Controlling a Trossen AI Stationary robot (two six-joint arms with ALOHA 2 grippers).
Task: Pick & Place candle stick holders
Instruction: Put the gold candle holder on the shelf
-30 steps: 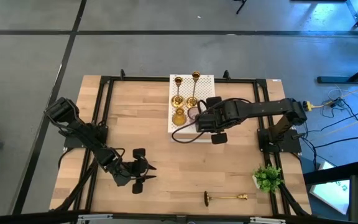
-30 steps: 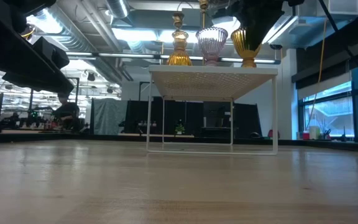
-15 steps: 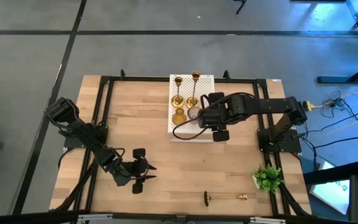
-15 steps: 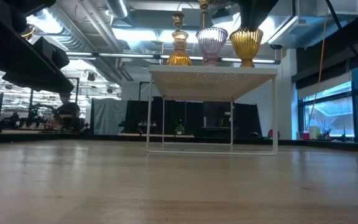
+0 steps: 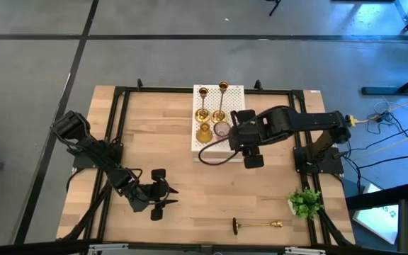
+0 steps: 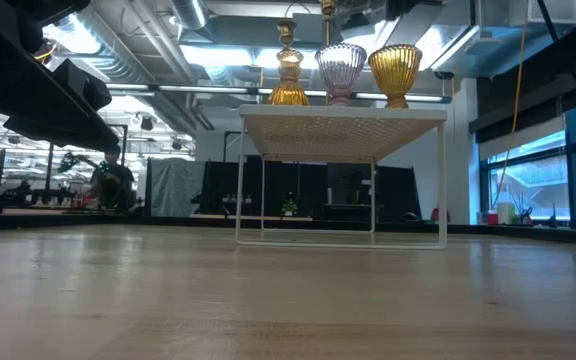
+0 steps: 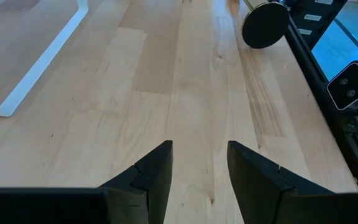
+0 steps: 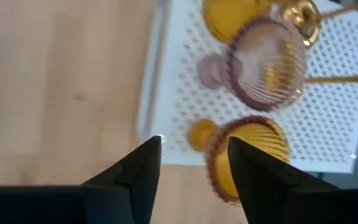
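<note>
On the white perforated stand stand two upright brass candle stick holders and three glass goblet ones: amber, pinkish and amber. My right gripper hangs open above the stand's near right part, just over the right-hand amber goblet, touching nothing. A third brass holder lies on its side near the table's front edge. My left gripper waits open, low over the table's near left, with nothing between its fingers.
A small green plant stands at the near right corner. Black frame rails run along the table's sides. The stand's white leg shows in the left wrist view. Bare wood lies between the stand and the lying holder.
My right gripper has risen off the right-hand amber goblet and out of the top of the low view. The goblet stays upright on the stand.
</note>
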